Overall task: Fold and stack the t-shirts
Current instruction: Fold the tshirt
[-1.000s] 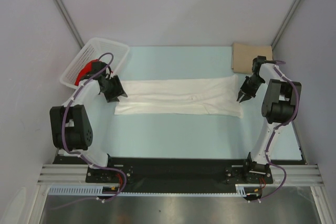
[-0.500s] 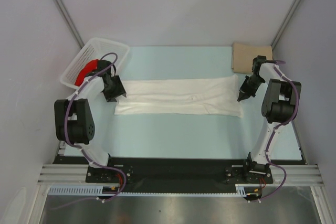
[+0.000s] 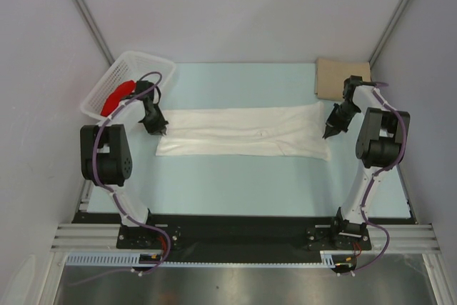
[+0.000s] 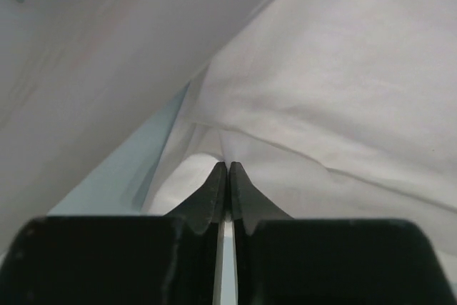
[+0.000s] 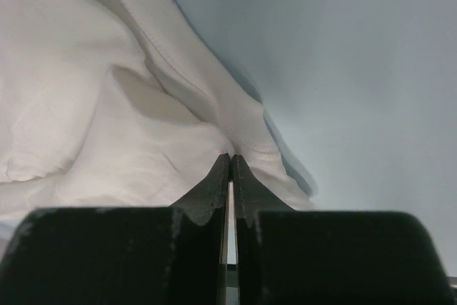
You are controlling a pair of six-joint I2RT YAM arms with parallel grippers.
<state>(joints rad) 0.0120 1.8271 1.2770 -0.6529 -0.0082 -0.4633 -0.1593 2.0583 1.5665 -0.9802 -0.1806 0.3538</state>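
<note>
Arm bases sit nearest us, bolted side by side. Past them we see a strip of the pale blue surface. Beyond that strip lies the long white cloth t-shirt, spread flat as a wide band running left to right across the middle.

At its left end we find the left end effector. Its fingertips are pressed together, with a raised fold of the white cloth pinched between them. At the right end, the right end effector does the same, its jaws squeezed onto a wrinkled edge of the shirt.

Farther back on the left stands the white plastic lattice basket, with the bright red cloth t-shirt inside it. In the far right corner we see the flat rectangular tan cloth t-shirt, lying on the surface near the white shirt's right end.
</note>
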